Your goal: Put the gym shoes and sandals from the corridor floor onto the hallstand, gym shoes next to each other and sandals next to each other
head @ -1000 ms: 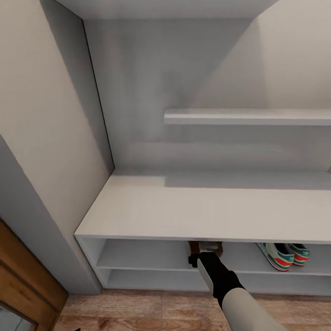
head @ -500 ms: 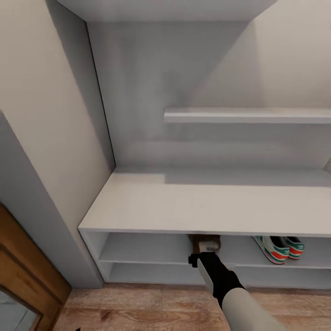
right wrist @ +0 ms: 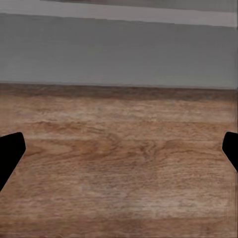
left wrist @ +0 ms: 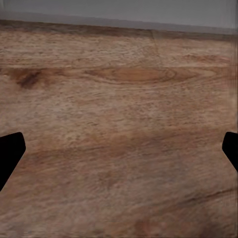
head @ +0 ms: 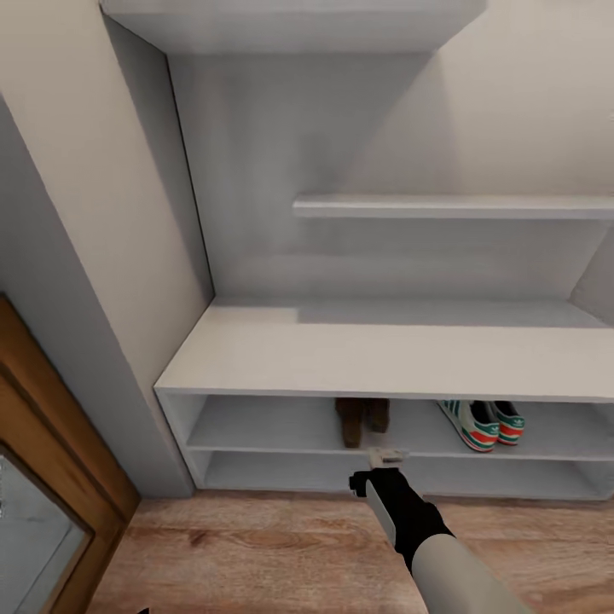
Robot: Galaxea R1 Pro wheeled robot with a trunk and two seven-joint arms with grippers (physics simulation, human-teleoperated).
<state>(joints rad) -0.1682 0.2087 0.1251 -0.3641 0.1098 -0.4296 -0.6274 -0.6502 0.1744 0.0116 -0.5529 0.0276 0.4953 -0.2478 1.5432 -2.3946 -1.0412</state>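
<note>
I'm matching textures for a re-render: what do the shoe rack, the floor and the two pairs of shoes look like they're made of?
Shoe rack: smooth matte white-grey board, probably painted or laminated; no grain shows.
Floor: light brown wood planks, with visible grain and knots.
Sandals: dark brown, leather-like, though small and blurred.
Gym shoes: white uppers with green stripes and red-orange patches; leather or synthetic, unclear.

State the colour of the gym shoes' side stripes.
Green stripes on the white gym shoes, with red-orange patches; clearest in the head view.

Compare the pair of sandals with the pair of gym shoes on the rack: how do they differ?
The sandals are plain dark brown; the gym shoes are white with green stripes and red-orange patches. The sandals stand near the shelf's middle, the gym shoes further right. Both pairs share the upper shelf of the hallstand, each side by side.
</note>
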